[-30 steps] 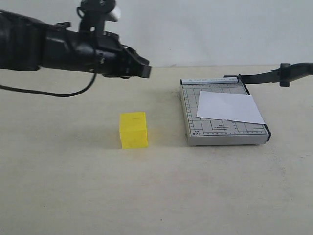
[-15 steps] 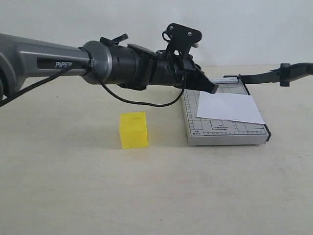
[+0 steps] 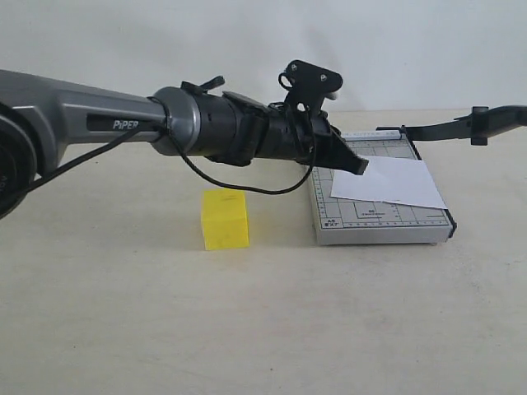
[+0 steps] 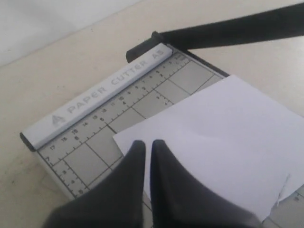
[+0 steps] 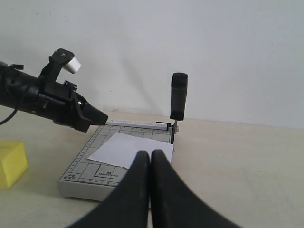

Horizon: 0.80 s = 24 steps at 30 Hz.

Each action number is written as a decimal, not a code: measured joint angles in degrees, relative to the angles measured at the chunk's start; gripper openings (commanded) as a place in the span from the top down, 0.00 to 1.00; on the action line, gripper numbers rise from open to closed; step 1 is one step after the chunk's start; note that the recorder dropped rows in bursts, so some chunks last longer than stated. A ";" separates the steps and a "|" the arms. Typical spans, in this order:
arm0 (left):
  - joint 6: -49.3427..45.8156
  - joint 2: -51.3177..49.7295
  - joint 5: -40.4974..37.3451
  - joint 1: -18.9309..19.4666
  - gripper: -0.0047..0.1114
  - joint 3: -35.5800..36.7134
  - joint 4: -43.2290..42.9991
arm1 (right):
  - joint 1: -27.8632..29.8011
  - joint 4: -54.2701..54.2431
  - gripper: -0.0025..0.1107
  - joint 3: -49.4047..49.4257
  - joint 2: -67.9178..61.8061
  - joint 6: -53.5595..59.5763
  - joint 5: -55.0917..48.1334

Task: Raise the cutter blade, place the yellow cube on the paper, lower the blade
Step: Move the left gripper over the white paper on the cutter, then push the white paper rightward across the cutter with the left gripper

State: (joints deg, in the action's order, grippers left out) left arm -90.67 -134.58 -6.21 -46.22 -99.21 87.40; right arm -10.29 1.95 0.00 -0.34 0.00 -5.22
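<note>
Dipped a little lower, the clenched, empty black left gripper [image 3: 356, 164] hovers over the grey gridded base board [image 3: 362, 216] right of centre. The long black cutter blade [image 3: 449, 126] stands raised at upper right, the white paper sheet [image 3: 391, 183] lies on the board, and the bright yellow cube [image 3: 225, 219] sits left of centre. The right gripper [image 5: 150, 154] is clenched too.

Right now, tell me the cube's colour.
The cube is bright yellow, clearest in the exterior view.

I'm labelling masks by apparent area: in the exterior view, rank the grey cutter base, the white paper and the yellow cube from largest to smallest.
1. grey cutter base
2. paper, though the left tool hides one corner
3. yellow cube, smallest
</note>
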 measured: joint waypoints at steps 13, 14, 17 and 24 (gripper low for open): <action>0.00 -4.51 -1.08 -0.57 0.92 -2.11 0.00 | 0.00 0.00 0.98 0.00 0.00 0.00 0.00; 0.00 -4.64 -1.18 -0.69 0.92 -2.65 0.00 | 0.00 0.00 0.98 0.00 0.00 0.00 0.00; 0.00 -5.00 -1.31 -1.33 0.92 -3.89 0.00 | 0.00 0.00 0.98 0.00 0.00 0.00 0.00; 0.00 -5.67 -1.79 -2.11 0.92 -4.69 0.00 | 0.00 0.00 0.98 0.00 0.00 0.00 0.00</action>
State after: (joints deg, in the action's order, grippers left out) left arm -90.67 -140.25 -7.99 -48.33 -103.89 87.40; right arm -10.29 1.95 0.00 -0.34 0.00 -5.22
